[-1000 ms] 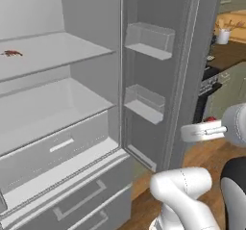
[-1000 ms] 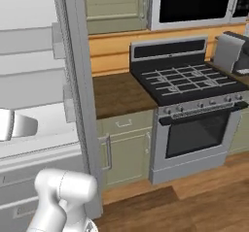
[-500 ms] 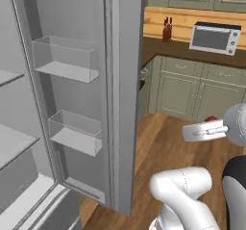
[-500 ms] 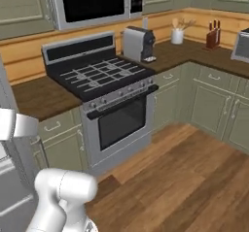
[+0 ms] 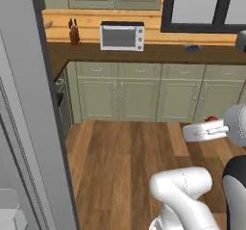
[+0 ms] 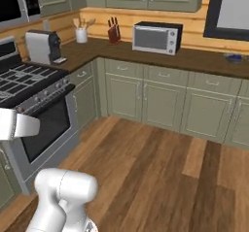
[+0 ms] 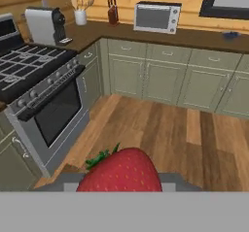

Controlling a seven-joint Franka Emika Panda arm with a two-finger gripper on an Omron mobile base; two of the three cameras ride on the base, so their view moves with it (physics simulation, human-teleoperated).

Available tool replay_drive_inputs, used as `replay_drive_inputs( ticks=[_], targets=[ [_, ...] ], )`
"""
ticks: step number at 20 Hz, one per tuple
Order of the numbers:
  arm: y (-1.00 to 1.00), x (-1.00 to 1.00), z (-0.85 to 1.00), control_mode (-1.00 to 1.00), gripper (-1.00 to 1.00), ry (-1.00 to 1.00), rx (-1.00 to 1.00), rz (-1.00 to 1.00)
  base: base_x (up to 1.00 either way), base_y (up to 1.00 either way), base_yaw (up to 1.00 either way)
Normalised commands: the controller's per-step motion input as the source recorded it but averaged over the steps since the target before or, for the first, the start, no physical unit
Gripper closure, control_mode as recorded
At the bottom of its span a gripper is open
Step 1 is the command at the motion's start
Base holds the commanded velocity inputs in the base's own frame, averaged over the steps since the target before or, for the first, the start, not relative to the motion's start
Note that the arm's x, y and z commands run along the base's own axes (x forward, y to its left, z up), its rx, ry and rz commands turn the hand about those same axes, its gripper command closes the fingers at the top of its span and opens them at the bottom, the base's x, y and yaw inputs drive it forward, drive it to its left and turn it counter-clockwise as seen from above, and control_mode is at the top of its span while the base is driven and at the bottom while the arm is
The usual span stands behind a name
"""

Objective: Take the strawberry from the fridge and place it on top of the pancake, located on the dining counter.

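The gripper [image 5: 214, 124] sits at the right edge of the left base view, clamped narrow on the strawberry [image 7: 121, 172], whose red top peeks above the white hand; in the hand view the berry fills the bottom centre. The grey fridge [image 5: 29, 128] door runs down the left. A toaster oven [image 6: 156, 37] stands on the dark worktop [image 6: 204, 61], upper middle

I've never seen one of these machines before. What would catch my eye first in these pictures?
Probably the big red strawberry, up close at the bottom of the hand view and pinched in the gripper at the right of the left base view. Behind it, a silver toaster oven sits on the dark worktop over green cabinets, and a black-topped stove stands at the left.
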Motion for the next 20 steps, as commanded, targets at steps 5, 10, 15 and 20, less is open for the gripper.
replay_drive_inputs(
  ticks=[5,10,15,20],
  targets=[
    [0.00,0.00,0.00,1.00,1.00,0.00,0.00,0.00,-1.00,0.29,-0.61],
    [0.00,0.00,0.00,1.00,1.00,0.00,0.00,0.00,-0.98,0.43,-0.33],
    [0.00,0.00,0.00,1.00,1.00,0.00,0.00,0.00,-1.00,0.25,-0.25],
    [0.00,0.00,0.00,1.00,1.00,0.00,0.00,0.00,0.00,0.64,-0.45]
  ],
)
